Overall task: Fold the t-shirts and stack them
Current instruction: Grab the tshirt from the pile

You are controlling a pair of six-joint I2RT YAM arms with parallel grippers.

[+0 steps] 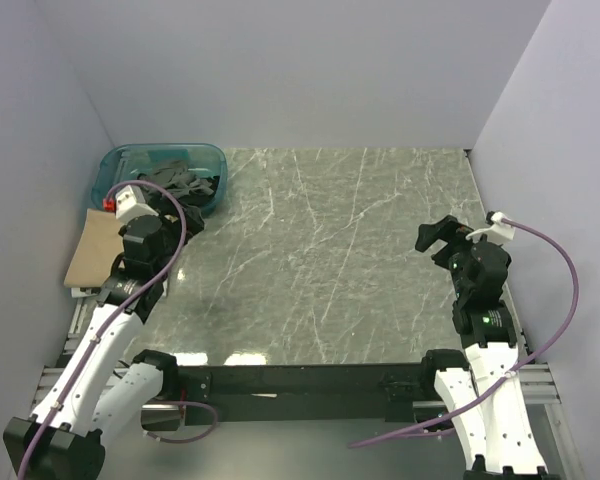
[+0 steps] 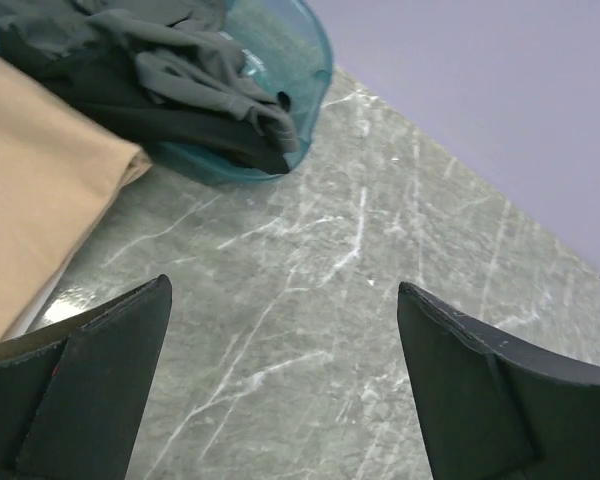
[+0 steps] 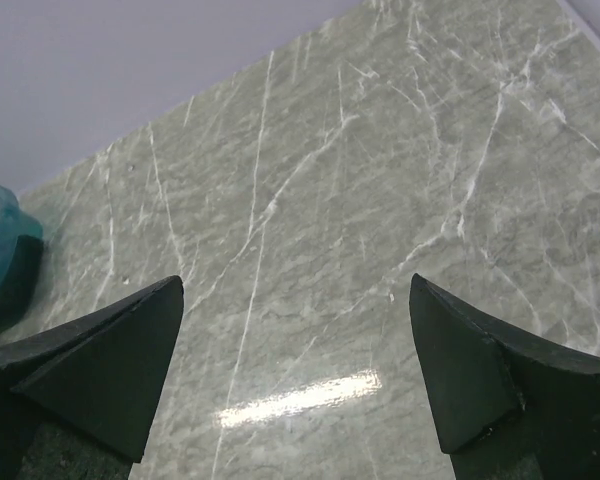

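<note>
The left hand (image 2: 285, 300), fingers spread wide and empty, hangs over the bench (image 1: 360, 250) just beside the teal tub (image 2: 315, 60). The tub lies ahead and to the left of this hand and holds the dark grey-olive t-shirt (image 2: 190, 75), crumpled on top of the black t-shirt (image 2: 180, 125). The tan t-shirt (image 2: 30, 200) lies flat at the bench's left edge. The right hand (image 3: 295, 290), also wide and empty, is well apart across the bench, so the left arm is nearer. The tub shirts are too bunched to show a long axis, and the tan one is cut off by the frame.
</note>
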